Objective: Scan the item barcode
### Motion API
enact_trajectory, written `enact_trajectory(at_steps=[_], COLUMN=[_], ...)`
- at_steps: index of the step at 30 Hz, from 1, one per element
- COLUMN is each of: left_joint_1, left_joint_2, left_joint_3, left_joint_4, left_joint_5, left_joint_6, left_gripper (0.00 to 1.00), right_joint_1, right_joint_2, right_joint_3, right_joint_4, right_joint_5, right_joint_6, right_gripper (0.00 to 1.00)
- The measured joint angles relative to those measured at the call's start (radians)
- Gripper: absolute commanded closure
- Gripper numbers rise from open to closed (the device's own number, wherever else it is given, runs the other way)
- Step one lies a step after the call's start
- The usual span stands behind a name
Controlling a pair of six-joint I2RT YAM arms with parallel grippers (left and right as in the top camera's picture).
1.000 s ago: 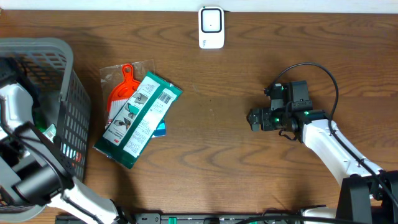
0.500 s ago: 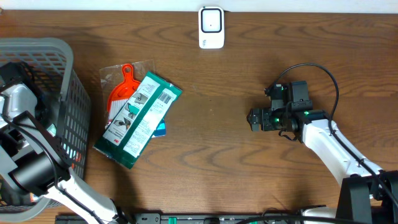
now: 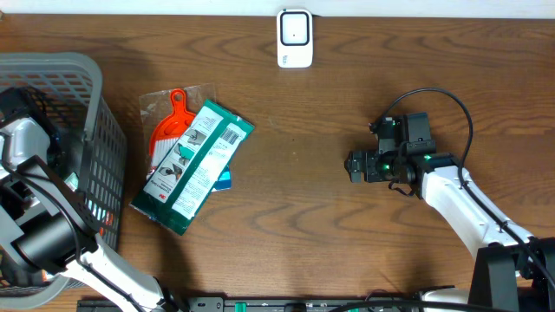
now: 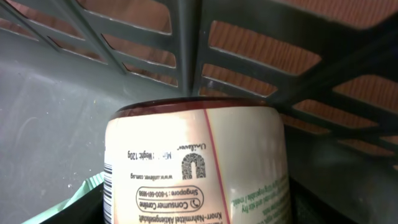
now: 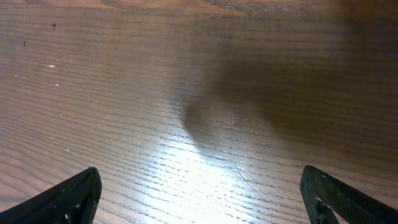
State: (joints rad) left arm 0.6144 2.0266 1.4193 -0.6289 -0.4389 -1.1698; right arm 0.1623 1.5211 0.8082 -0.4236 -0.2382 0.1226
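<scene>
No scan is made yet. A jar (image 4: 196,162) is seen close before the left hand (image 3: 17,108) in the basket (image 3: 95,156); its grasp cannot be told. The right hand (image 5: 202,196) is seen released.

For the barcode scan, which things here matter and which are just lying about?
Job in hand: jar, basket holding it, scanner.
Lying about: green packet, orange tool, blue item under the packet.

Overhead, the light is even and the picture sharp, with a soft shadow beside the basket (image 3: 95,130) on the worktop (image 3: 312,225). At the right wrist, white glare sits near and a blurred shadow far right. The left wrist view is dim, the jar (image 4: 193,162) slightly soft.
</scene>
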Motion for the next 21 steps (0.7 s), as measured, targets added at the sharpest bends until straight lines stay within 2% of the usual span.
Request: enact_trajectory(at_steps=[1, 5, 13, 21], left_joint_1=[0.0, 0.0, -0.001, -0.003], left_joint_2=[-0.001, -0.008, -0.037, -0.169], left_joint_3=[0.0, 0.0, -0.002, -0.005], left_joint_4=[-0.001, -0.002, -0.01, -0.013], left_joint_5=[0.002, 0.033, 0.101, 0.127], left_joint_6=[0.0, 0.013, 0.052, 0.113], left_gripper=[0.81, 0.92, 0.92, 0.92], right_joint_1=[0.0, 0.0, 0.0, 0.0], right_joint_2=[0.0, 0.0, 0.0, 0.0], right_joint_3=[0.0, 0.0, 0.0, 0.0], right_joint_4=[0.0, 0.0, 0.0, 0.013], right_joint_5=[0.0, 0.0, 0.01, 0.013], right_joint_6=[0.0, 0.0, 0.0, 0.0], right_gripper=[0.01, 0.01, 0.01, 0.01])
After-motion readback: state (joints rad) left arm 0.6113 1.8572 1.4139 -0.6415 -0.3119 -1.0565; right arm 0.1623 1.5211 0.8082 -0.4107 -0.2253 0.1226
